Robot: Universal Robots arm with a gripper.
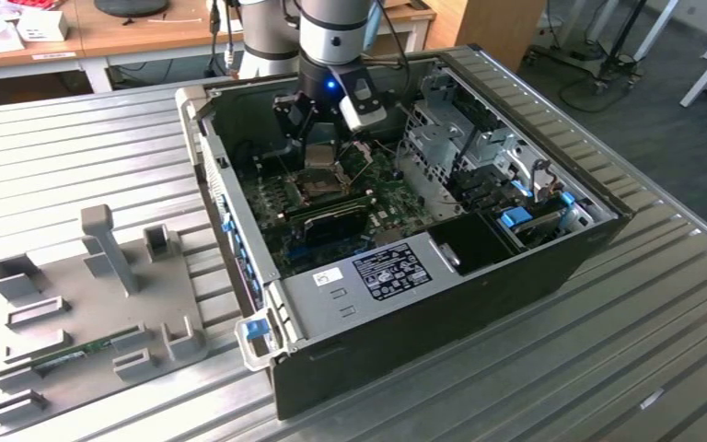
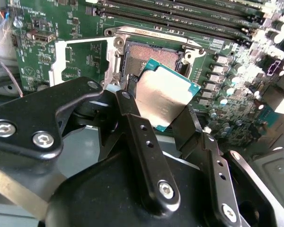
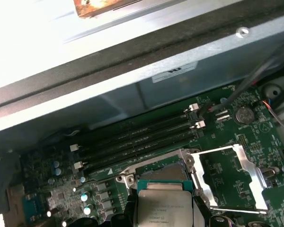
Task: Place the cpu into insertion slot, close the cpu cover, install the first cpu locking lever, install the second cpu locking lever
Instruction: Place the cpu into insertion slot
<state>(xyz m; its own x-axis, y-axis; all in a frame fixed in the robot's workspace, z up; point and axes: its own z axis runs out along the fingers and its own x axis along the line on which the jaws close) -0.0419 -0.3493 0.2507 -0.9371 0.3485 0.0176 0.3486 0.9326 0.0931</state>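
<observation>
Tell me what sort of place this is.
Probably a robotics lab or test bench: an arm works inside an open computer case on a ribbed metal table, its gripper holding a cpu, with wooden desks and a parts fixture nearby.

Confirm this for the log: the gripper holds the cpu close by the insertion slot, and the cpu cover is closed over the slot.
Not quite. The cpu cover is open and lies to the side of the insertion slot, as the second wrist view shows. The rest stands: the gripper holds the cpu close by the slot.
</observation>
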